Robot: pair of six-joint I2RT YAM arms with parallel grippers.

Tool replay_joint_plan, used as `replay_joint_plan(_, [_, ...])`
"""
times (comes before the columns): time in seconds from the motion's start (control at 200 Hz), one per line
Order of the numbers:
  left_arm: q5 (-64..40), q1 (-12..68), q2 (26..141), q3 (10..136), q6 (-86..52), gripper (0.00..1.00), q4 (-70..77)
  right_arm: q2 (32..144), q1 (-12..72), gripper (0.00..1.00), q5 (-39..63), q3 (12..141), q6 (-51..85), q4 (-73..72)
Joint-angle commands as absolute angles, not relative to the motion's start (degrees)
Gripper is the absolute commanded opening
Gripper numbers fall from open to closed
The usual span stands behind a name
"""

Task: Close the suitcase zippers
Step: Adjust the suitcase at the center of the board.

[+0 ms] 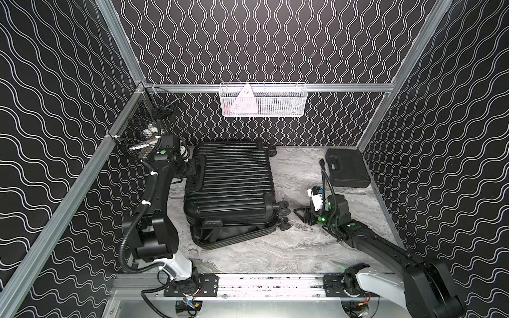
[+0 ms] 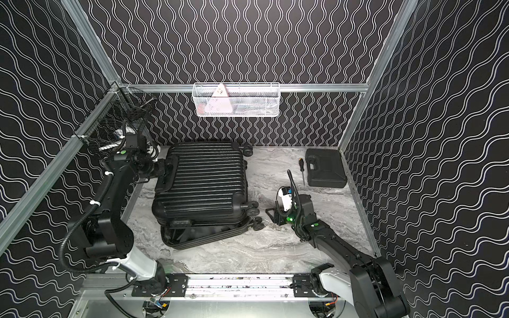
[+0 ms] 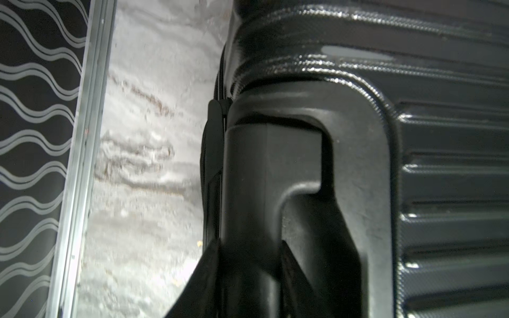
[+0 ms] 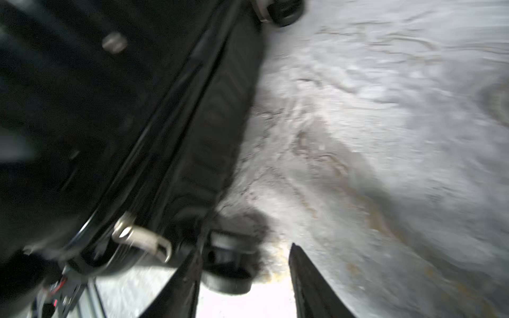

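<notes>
Zippers (image 4: 165, 143) blurred; left claw (image 3: 249, 243) pinches suitcase (image 3: 440, 165) handle (image 3: 248, 165), right claw (image 4: 244, 247) spread.

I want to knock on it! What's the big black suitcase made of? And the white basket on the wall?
The suitcase looks like hard plastic: glossy, ribbed, with bright glints. The basket is probably white-coated wire mesh; you see through it.

1. Right wrist view is smeared all over: the suitcase (image 4: 82, 110) is a dark blur, the zippers (image 4: 162, 132) just a streak, and a wheel (image 4: 283, 12) gets chopped by the edge.
2. Left gripper (image 3: 249, 242) fingers (image 3: 198, 280) run off the frame, pinching the handle (image 3: 248, 179).
3. In both top views its jaws vanish, black against the black suitcase.
4. White basket (image 1: 263, 100) contents: can't make them out.
</notes>
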State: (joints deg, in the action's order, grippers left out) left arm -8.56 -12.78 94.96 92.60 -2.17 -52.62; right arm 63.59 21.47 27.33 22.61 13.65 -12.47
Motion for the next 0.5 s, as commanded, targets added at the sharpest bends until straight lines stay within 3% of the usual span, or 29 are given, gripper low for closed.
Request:
replay_joint_plan(0.0, [-12.3,-12.9,96.5,95.8,-3.0,0.31,-47.1,62.9,23.4,0.41,32.7,21.2,9.9,-20.3])
replay_joint_plan(0.175, [-12.7,-12.9,97.3,96.6,-2.5,0.32,-46.2,65.8,25.1,0.29,38.2,20.9,8.1,-25.4])
replay_joint_plan(0.495, [-17.5,-11.1,109.0,113.0,-1.9,0.31,-51.6,73.4,30.6,0.31,37.5,24.1,5.6,-29.0])
